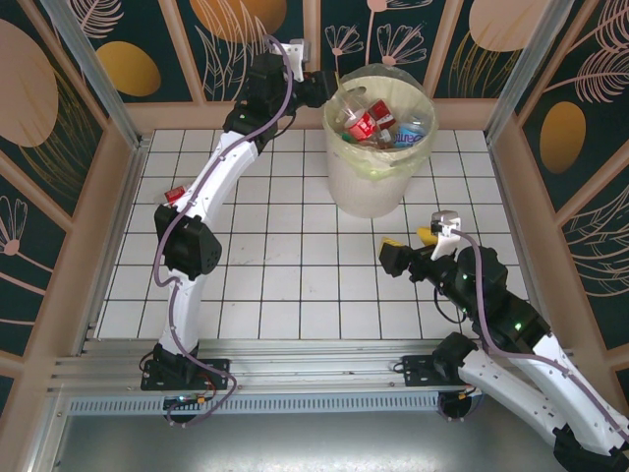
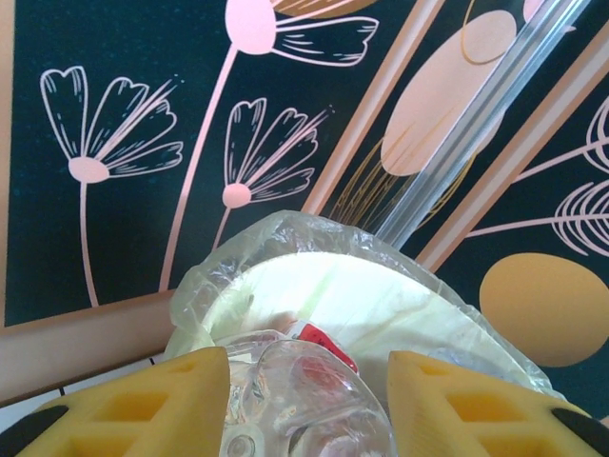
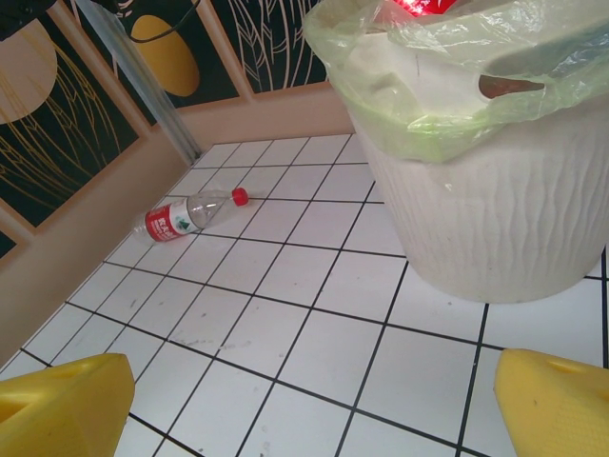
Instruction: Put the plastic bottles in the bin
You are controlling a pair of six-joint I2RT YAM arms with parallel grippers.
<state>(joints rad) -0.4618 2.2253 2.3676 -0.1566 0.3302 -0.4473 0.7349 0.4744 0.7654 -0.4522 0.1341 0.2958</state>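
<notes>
Left gripper (image 2: 306, 419) pinched clear plastic bottle (image 2: 304, 381) at rim of round white bag-lined bin (image 2: 381, 305); judged drop step, release under way. Right gripper (image 3: 304, 409) spread, empty; red-capped clear bottle (image 3: 186, 217) lay on floor.

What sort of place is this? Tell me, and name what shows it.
Most likely a purpose-built robot test cell, not a home: two arms bolted to an aluminium rail, a white tiled floor, and patterned wall panels enclosing it.

You have no readable text here. The bottle (image 3: 205, 208) on the floor (image 3: 314, 324) bears a red label (image 3: 169, 225) with white print too small to read; labels (image 1: 362, 125) inside the bin (image 1: 378, 192) are equally illegible.
</notes>
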